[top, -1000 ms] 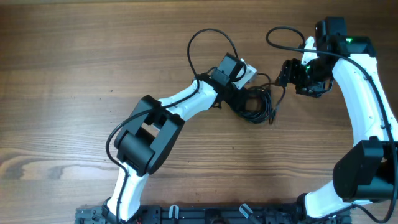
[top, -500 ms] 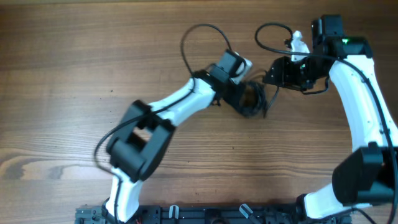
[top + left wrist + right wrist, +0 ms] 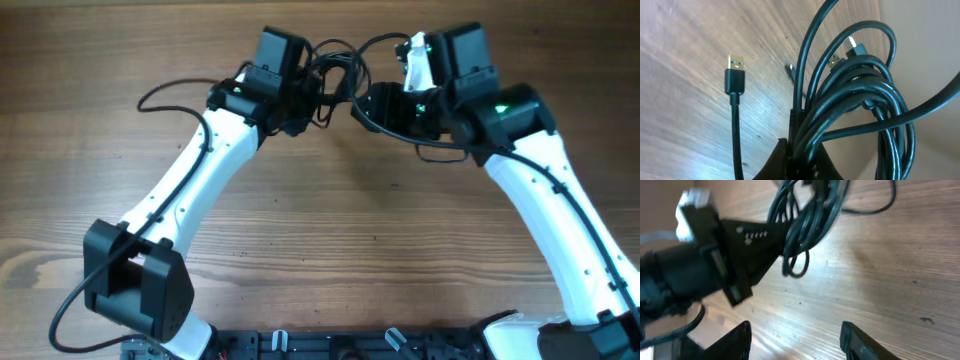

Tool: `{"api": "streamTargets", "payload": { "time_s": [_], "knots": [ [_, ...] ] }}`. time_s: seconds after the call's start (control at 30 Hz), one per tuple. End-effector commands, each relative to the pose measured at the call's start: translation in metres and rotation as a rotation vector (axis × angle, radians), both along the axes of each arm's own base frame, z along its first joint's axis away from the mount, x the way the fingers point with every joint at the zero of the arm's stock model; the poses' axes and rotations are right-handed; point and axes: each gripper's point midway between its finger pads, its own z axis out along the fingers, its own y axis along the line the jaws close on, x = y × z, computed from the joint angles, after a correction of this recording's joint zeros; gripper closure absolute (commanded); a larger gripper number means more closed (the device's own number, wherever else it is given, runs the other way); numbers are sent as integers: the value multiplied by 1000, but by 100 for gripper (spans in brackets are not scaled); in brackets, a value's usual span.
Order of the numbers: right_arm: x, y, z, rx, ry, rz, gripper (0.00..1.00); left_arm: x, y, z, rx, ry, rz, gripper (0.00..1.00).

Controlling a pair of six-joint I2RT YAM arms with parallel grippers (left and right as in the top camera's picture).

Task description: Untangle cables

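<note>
Your left gripper (image 3: 799, 157) clenched on the cables (image 3: 855, 100), bundle carried from mid-table to the far side since a second ago, raised above the table (image 3: 400, 250), one USB plug (image 3: 735, 72) dangling, your right gripper (image 3: 797, 339) released, just beside the bundle.

Bright, even light overhead with soft shadows — but your right wrist view smears the cables (image 3: 807, 220), and glare streaks the table (image 3: 790, 325).

Top-down overview; both wrists near cables (image 3: 850, 100).
</note>
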Motion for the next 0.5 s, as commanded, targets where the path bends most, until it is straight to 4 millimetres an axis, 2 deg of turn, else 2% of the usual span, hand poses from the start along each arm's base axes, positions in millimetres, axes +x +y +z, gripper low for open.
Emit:
{"api": "streamTargets", "payload": {
  "time_s": [0.0,0.13,0.23,0.4,0.47],
  "knots": [
    [16,8,-11,0,37,-110,45,-7,-13,12,-198,100,43,96],
    [19,35,-26,10,48,-55,50,-15,-16,10,-225,145,18,96],
    [23,37,-39,1,79,-73,55,-20,-15,7,-216,169,20,96],
    [32,40,-61,-25,108,-79,64,-26,-24,11,-265,195,-23,96],
    [35,39,-65,-38,106,-86,76,-29,-27,12,-283,205,-40,96]
  ]
}}
